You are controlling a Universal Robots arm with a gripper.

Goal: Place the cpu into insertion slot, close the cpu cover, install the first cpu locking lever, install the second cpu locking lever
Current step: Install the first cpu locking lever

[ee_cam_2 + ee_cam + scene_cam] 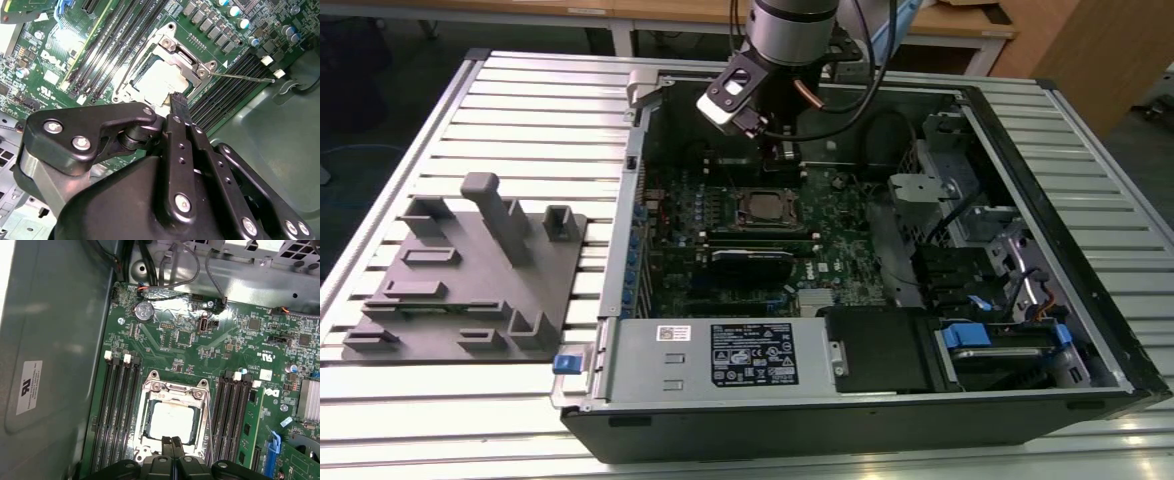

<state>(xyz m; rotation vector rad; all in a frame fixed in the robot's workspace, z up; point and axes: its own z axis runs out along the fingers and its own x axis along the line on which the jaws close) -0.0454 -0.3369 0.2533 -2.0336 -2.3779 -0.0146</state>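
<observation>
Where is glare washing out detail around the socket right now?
Second wrist view: the cpu top is blown out white, and a bright streak crosses the memory slots. First wrist view: the cpu top glares too, just past the claw, with a shiny patch beside the coin cell. Exterior view: even light, no glare on the insertion slot.

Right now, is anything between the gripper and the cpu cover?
Nothing visible. In the first wrist view the shut gripper sits right at the edge of the cpu cover, with the cpu showing through its window.
</observation>
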